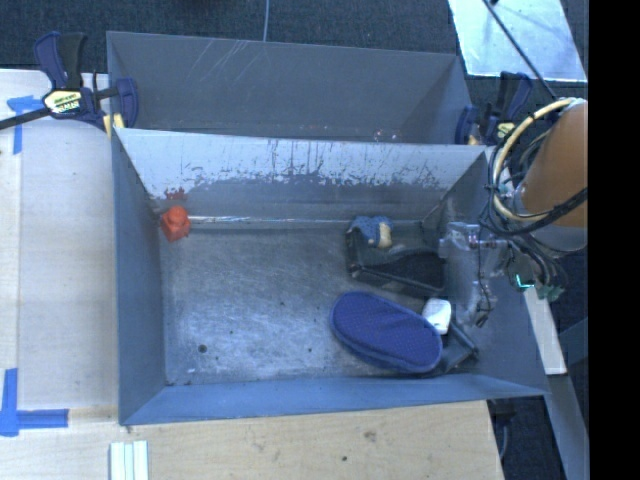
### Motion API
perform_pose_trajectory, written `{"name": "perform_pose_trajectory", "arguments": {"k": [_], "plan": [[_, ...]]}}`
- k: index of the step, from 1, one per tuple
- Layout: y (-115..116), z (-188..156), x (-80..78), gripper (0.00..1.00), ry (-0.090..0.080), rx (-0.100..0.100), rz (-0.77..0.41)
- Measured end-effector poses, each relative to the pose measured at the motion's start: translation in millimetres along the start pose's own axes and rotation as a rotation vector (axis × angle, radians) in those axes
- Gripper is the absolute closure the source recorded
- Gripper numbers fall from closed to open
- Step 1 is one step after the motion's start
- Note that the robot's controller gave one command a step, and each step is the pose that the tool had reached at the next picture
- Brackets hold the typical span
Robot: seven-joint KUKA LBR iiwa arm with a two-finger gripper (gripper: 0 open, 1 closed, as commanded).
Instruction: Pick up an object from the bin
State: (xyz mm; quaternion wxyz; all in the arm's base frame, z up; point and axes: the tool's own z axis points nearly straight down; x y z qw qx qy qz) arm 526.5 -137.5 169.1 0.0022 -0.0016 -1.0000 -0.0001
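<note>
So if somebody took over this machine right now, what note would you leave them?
Gripper: low at the right end of the bin, reaching in from the right. Whether it grips anything can't be seen.
Things: a white lump right beside the gripper, a blue pouch just left of it, a black thing behind that, and an orange thing far left by the back wall.
Done: nothing lifted; everything lies on the floor.
Left: grasp one thing, probably one at the right end, and raise it out.
</note>
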Motion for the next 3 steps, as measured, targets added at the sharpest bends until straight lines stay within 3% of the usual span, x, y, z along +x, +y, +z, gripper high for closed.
{"name": "perform_pose_trajectory", "arguments": {"k": [1,2,3], "plan": [[81.7,98.1,-71.4,0.0,-0.012,0.003,0.28],[80.6,94.7,-71.5,1.0,-0.011,0.003,0.277],[71.3,-113.4,-69.4,1.0,-0.007,0.0,0.371]]}}
